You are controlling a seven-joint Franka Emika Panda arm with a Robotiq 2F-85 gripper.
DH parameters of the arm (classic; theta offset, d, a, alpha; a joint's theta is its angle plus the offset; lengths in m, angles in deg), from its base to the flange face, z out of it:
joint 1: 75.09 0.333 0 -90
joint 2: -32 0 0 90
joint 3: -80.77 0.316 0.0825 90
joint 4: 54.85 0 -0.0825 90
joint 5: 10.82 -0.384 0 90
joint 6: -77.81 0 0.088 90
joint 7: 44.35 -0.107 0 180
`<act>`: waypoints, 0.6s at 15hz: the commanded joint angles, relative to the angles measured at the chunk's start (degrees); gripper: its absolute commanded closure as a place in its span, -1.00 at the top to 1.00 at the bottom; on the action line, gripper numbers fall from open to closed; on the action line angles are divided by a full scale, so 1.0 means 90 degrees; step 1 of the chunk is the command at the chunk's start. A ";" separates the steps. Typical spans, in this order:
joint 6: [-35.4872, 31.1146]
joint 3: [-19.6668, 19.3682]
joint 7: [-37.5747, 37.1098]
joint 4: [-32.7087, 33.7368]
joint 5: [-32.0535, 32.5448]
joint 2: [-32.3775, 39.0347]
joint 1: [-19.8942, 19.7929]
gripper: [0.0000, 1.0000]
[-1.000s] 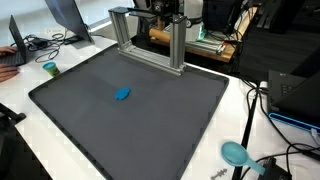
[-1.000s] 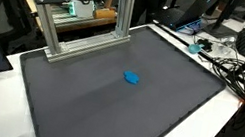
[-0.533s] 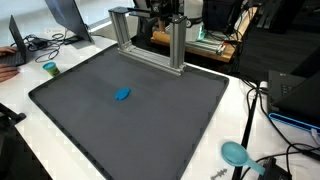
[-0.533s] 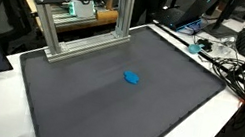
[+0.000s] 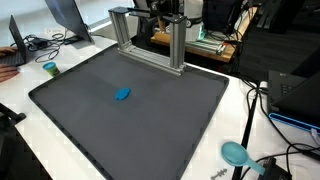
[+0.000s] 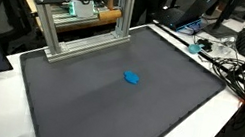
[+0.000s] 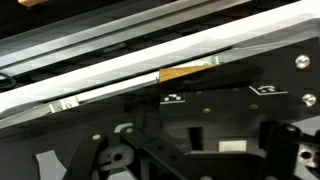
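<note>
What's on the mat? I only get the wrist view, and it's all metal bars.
Observer: One small blue thing, lying near the middle of the mat.
Operator: Am I near it?
Observer: No. The end effector is up by the frame at the mat's edge, well apart from the blue thing.
Operator: Anything off the mat?
Observer: A round teal thing on the white table.
</note>
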 commanded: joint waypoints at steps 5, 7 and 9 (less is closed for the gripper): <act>-0.0473 0.0715 -0.0175 -0.0648 0.1057 -0.1122 0.0054 1.00; -0.0674 0.0531 0.0104 -0.0790 0.0723 -0.1288 0.0199 1.00; -0.0669 0.0377 0.0278 -0.0796 0.0445 -0.1281 0.0303 1.00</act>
